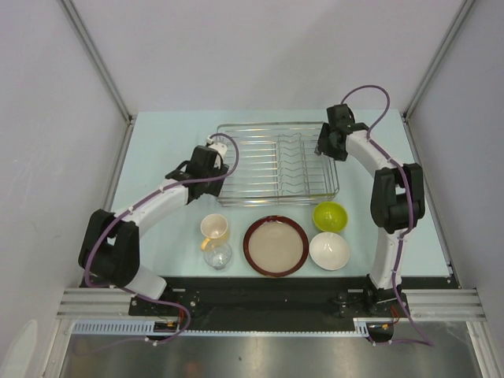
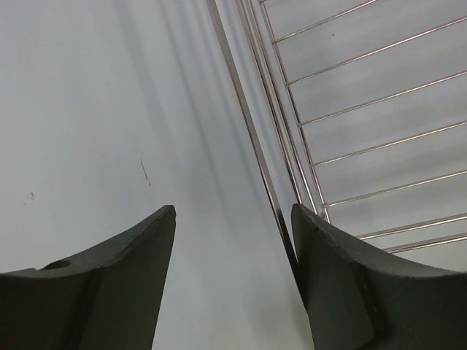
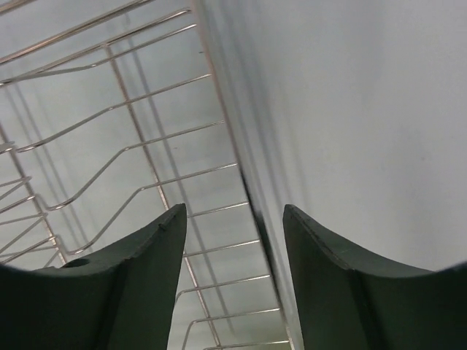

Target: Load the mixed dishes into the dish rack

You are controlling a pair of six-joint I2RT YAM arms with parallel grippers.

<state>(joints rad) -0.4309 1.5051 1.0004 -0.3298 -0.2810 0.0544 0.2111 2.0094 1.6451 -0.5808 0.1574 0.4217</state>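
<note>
**Rack without dishes, all six pieces not loaded**

Nothing is loaded yet. The dish rack [image 1: 277, 164] stands bare at the back of the desk [image 1: 165, 157]. In front of it (roughly in a row) are the cream-yellow mug [image 1: 214, 228], the small clear glass [image 1: 217, 255], the beige patterned plate [image 1: 276, 244] lying in the dark red-brown round dish [image 1: 250, 246], the small lime-green bowl [image 1: 330, 216] and the white bowl [image 1: 329, 250]. The left claw [image 2: 233, 207] and the right claw [image 3: 234, 206] are both spread, each astride one side rim of the rack and pinching nothing.

We can read no text, label, brand, number or sign in any of the three views.
</note>
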